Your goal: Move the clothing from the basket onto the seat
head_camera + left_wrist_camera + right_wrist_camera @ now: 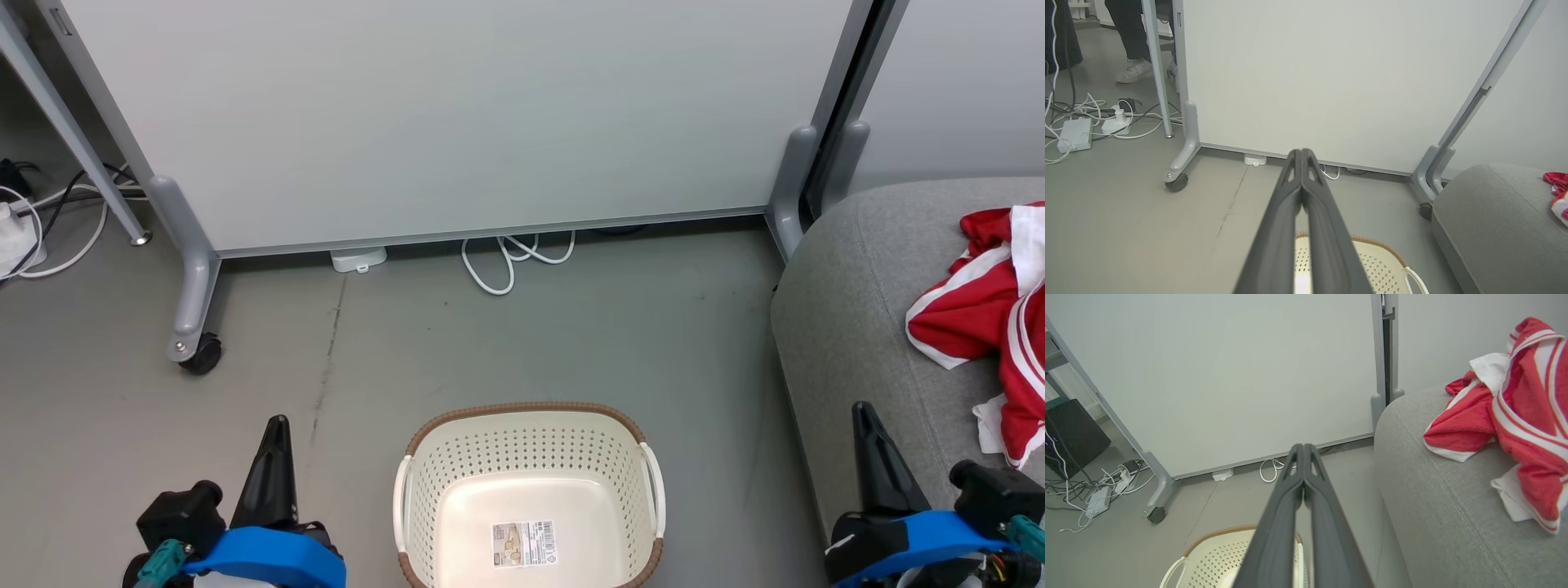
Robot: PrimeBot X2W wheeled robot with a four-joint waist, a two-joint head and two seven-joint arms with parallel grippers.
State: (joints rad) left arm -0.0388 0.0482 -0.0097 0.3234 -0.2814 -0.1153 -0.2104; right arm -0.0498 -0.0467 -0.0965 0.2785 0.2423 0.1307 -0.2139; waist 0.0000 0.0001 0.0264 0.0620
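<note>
Clothing [992,318]: lies crumpled on the seat [857,310], at the far right of the head view; none of it is in the basket [529,445].
Cables [1094,110]: loose tangle on the floor at the far left, with more loops under the partition [457,122]. Judged a snag risk for the wheels if the base rolls that way.
Left gripper [276,426]: fingers pressed together, nothing between them; it hovers left of the basket, apart from it.
Basket: stands on the floor between the two grippers; its floor carries a sticker [523,544] and no fabric. Risk: another reach into it would close on nothing, or nudge the light basket out of place.
Right gripper [864,412]: fingers pressed together, nothing between them; it hovers over the seat's rounded left edge, near the clothing's lower white hem. Risk: a sweep to the right could hook the thin fabric and drag it off the cushion.
Seat: the cushion curves down toward the floor at its left edge; the clothing lies clear of that curve, so a slide on its own looks unlikely.
Hidden, basket: the near rim is cut off by the bottom of the head view.
Hidden, clothing: the right part runs out of the head view and the right wrist view. Whether the heap is one garment or two cannot be told, and no lettering is legible.
</note>
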